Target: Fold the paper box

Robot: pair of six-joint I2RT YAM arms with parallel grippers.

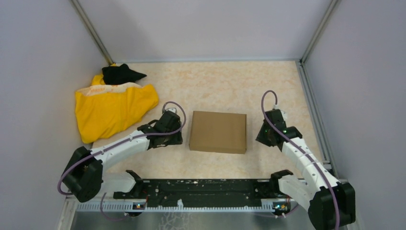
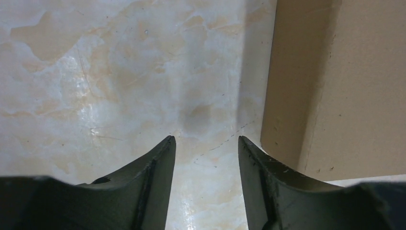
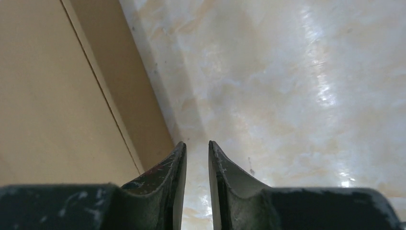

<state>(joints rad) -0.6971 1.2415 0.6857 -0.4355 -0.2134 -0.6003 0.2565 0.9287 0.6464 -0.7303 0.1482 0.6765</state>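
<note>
tabletop [image 1: 215, 86] bears the paper box [image 1: 218, 132] between left gripper [image 2: 206, 139] and right gripper [image 3: 197, 143].

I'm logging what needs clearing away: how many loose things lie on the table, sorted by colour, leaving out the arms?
Brown: 1, the paper box, closed
Yellow: 1, the yellow cloth, crumpled
Black: 1, the black bundle at the cloth's far edge
Total: 3
</note>
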